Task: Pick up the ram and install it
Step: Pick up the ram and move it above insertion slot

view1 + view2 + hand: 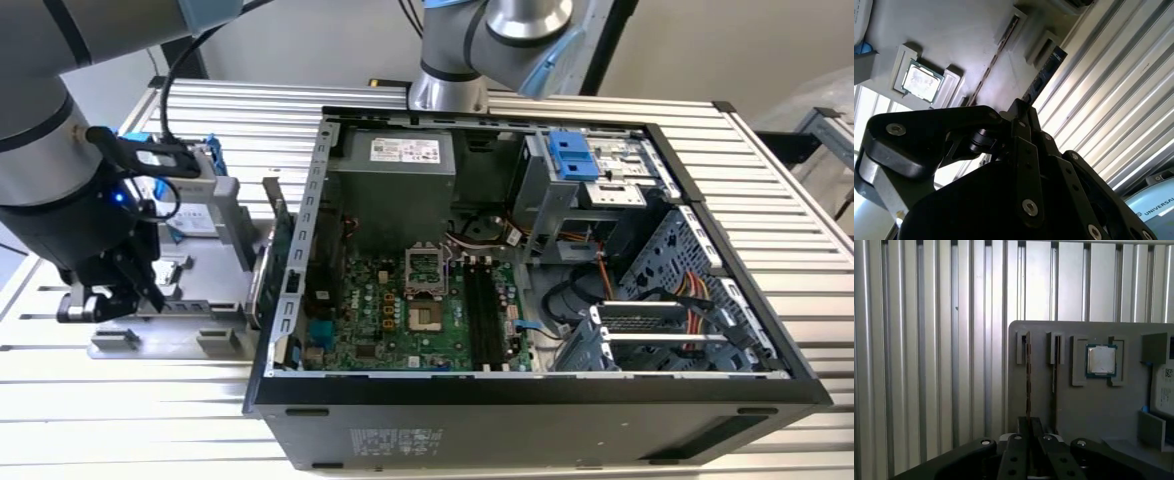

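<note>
One open case (534, 250) takes up the middle of the slatted table (134, 400), with its motherboard (400, 310) facing up. A grey tray (174, 335) sits just beside it, on the exterior view's left. The arm (54, 180) hangs over the tray's outer end. A drive (200, 195) stands upright in the tray, nearer the case than the gripper (1029, 424). The fingers are pressed together, pinching the ram (1027, 375). The ram stands on edge, its far end lifted clear of the bracket nearest the tray rim. A second stick (1055, 370) stands in the next bracket, just beside it and apart from the fingers. The processor (1100, 360) lies flat in its pocket, one place further along.
</note>
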`<state>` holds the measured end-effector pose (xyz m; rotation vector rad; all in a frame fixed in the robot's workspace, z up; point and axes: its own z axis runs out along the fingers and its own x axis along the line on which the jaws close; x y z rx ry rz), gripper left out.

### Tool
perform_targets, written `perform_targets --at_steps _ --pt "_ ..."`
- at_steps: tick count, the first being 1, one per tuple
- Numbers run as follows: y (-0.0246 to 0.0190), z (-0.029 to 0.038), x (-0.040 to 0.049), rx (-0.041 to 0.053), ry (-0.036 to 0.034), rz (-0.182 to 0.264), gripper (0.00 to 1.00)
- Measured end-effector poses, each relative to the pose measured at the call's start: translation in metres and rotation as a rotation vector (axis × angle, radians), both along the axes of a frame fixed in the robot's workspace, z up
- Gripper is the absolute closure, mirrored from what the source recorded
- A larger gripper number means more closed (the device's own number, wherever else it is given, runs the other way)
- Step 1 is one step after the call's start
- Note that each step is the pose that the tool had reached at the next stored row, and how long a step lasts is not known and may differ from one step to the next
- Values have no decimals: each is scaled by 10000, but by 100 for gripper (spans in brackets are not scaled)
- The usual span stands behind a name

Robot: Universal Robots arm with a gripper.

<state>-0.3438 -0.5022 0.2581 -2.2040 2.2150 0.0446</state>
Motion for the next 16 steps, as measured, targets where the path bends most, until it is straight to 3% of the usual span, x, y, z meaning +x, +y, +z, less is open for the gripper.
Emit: perform_targets --at_steps 16 --pt "0 193 0 0 0 0 100"
